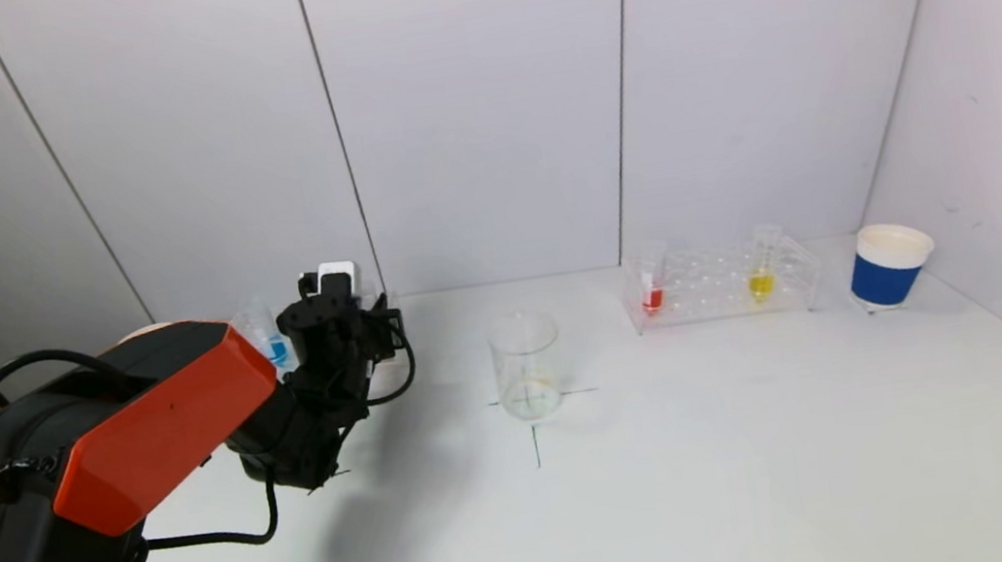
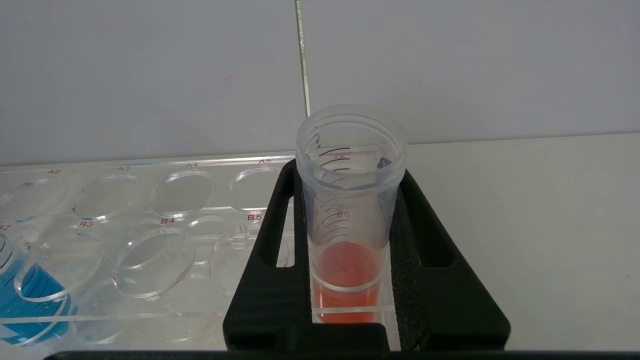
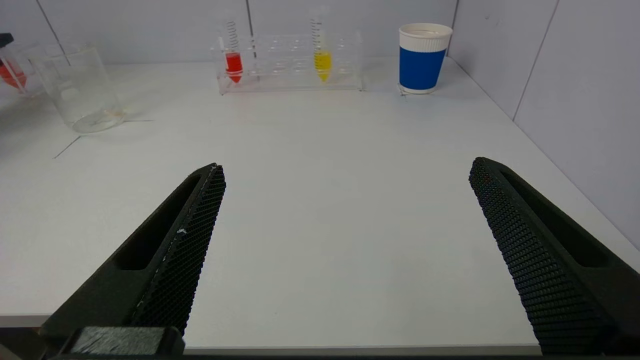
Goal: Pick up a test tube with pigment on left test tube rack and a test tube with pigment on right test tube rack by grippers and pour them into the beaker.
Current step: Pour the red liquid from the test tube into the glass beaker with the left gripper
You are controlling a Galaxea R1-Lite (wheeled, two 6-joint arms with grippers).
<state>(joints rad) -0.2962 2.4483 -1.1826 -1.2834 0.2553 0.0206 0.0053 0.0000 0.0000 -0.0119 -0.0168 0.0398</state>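
My left gripper [image 2: 349, 200] is shut on a clear test tube of orange-red pigment [image 2: 347, 270] that still stands in the end hole of the clear left rack [image 2: 150, 260]. In the head view the left gripper [image 1: 347, 314] is at the back left, hiding that tube. A blue-pigment tube [image 1: 275, 348] stands in the same rack. The empty glass beaker [image 1: 527, 366] stands mid-table. The right rack [image 1: 722, 284] holds a red tube [image 1: 652, 287] and a yellow tube [image 1: 762, 272]. My right gripper [image 3: 347, 167] is open and empty, low over the table's front edge, out of the head view.
A blue and white paper cup [image 1: 889, 266] stands right of the right rack. White wall panels close the back and right side. Dark green cross lines mark the table under the beaker.
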